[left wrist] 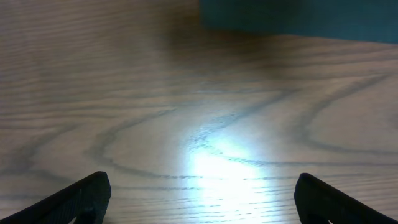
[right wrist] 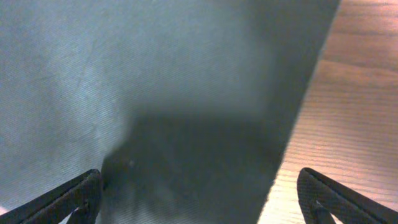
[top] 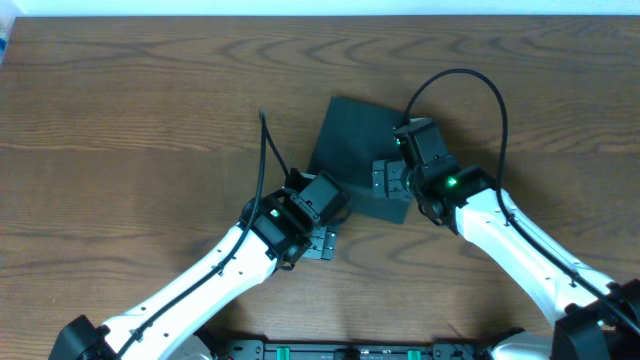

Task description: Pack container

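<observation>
Right pincer (right wrist: 199, 188): released, fingers spread wide and hanging low over the container (right wrist: 155, 74), with nothing between them. Left pincer (left wrist: 202, 186): also released, over bare desk (left wrist: 186, 112), just off the container's near-left side.

Container sits mid-desk, turned corner-on to both arms. Its top looks flat and shut.

Judgement: matte skin, probably light and fairly stiff. The broad top offers no pinch, so take it at a side edge or the flap's free lip — I cannot tell which edge is the hinge. It will likely slide on the wood if pushed from one side, so the other arm should brace it.

Open desk all round — most to the left and far side.
</observation>
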Robot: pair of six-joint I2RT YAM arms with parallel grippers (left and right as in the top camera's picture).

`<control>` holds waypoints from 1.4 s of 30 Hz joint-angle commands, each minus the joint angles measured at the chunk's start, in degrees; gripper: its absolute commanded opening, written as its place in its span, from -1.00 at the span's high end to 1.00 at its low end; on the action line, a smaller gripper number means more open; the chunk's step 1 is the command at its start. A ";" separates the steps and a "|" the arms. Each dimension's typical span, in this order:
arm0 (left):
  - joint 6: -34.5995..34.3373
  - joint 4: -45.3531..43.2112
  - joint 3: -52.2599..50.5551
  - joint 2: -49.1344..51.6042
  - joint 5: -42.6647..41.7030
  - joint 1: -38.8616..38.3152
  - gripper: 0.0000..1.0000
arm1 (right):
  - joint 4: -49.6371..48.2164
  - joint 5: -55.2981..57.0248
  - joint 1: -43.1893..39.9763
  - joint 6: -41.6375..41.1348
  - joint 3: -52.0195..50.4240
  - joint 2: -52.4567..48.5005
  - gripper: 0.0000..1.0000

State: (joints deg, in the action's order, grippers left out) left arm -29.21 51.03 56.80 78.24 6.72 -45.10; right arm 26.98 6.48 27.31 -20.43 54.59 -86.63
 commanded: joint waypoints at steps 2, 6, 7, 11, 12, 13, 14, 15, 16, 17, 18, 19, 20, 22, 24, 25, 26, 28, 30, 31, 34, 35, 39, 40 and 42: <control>-1.27 -1.20 -0.46 0.31 -0.79 -1.64 -0.91 | -0.35 6.08 0.35 -0.59 0.52 -1.38 -0.98; -1.70 -1.29 -0.46 0.35 -0.81 -2.86 -0.91 | -0.42 6.54 -0.28 -0.61 0.46 -2.01 -0.99; -1.99 -1.29 -0.46 0.35 -0.81 -2.99 -0.91 | -0.42 7.06 -0.57 -0.81 0.46 -2.27 -0.99; -2.34 -1.38 -0.46 0.35 -0.79 -3.10 -0.91 | -0.13 7.04 -1.81 -0.79 0.44 -3.34 -0.98; -2.29 -1.62 -0.46 0.42 -0.74 -3.10 -0.91 | 0.15 7.06 -1.95 -0.79 0.44 -3.98 -0.99; -2.29 -1.84 -0.46 0.46 -0.59 -3.10 -0.91 | 0.22 7.04 -1.95 -0.79 0.44 -4.37 -0.99; -2.29 -1.90 -0.46 0.59 -0.57 -3.10 -0.91 | 0.26 7.04 -1.95 -0.81 0.44 -5.01 -0.98; -2.25 -1.88 -0.46 0.85 -0.52 -3.13 -0.91 | 0.28 7.04 -1.95 -0.81 0.44 -5.44 -0.99; -2.05 -1.84 -0.48 1.09 -0.35 -3.21 -0.91 | 0.35 7.02 -1.95 -0.92 0.42 -5.79 -0.99; -2.01 -1.77 -0.61 1.33 0.11 -3.45 -0.91 | 0.52 7.04 -1.95 -1.46 0.42 -6.16 -0.99; -2.08 -1.84 -0.94 1.57 0.79 -3.80 -0.91 | 0.76 7.02 -1.95 -2.05 0.42 -6.38 -0.99; -2.10 -1.90 -1.38 1.70 1.51 -4.28 -0.91 | 1.09 6.99 -1.95 -2.43 0.42 -6.60 -0.98; -2.16 -2.34 -2.16 1.77 2.29 -5.09 -0.91 | 1.57 7.02 -1.88 -2.54 0.42 -6.78 -0.98; -2.38 -3.23 -2.93 1.79 2.40 -5.95 -0.91 | 2.01 7.04 -1.86 -2.54 0.42 -6.99 -0.99; -2.58 -4.55 -3.63 1.79 2.40 -6.73 -0.91 | 2.36 7.04 -1.84 -2.54 0.33 -7.04 -0.98; -2.67 -5.05 -3.91 1.79 2.40 -6.99 -0.91 | 2.38 7.04 -1.84 -2.51 0.17 -7.04 -0.98; -3.02 -5.46 -4.20 1.81 2.43 -7.21 -0.91 | 2.40 7.06 -1.84 -2.51 -0.09 -7.04 -0.99; -2.99 -5.60 -4.24 1.86 2.47 -7.23 -0.91 | 2.32 7.08 -1.86 -2.54 -0.61 -7.15 -0.98; -2.97 -6.21 -4.24 1.90 2.97 -7.21 -0.91 | 2.03 7.08 -1.86 -2.56 -1.11 -7.15 -0.99; -2.97 -6.71 -4.26 2.03 3.85 -7.21 -0.91 | 1.92 7.13 -1.86 -2.75 -1.36 -7.15 -0.98; -2.93 -8.41 -4.26 3.76 5.60 -7.21 -0.91 | 1.29 7.13 -1.86 -2.97 -1.92 -7.15 -0.99; -2.73 -9.09 -4.26 4.61 5.99 -7.21 -0.91 | 1.07 7.13 -1.86 -2.95 -1.99 -7.15 -0.98; -0.57 -13.46 -4.26 9.27 5.97 -7.04 -0.91 | 0.13 7.28 -1.86 -2.95 -2.01 -7.15 -0.98; -0.33 -14.71 -4.26 10.67 6.21 -6.93 -0.91 | 0.00 7.30 -1.88 -2.95 -2.01 -7.15 -0.99; -0.35 -16.13 -4.26 12.55 7.30 -6.82 -0.91 | -0.02 7.48 -1.90 -2.95 -2.01 -7.15 -0.98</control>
State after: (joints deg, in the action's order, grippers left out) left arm -30.74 35.64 52.73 88.44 11.46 -52.18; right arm 25.63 10.17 26.09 -23.68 55.75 -90.30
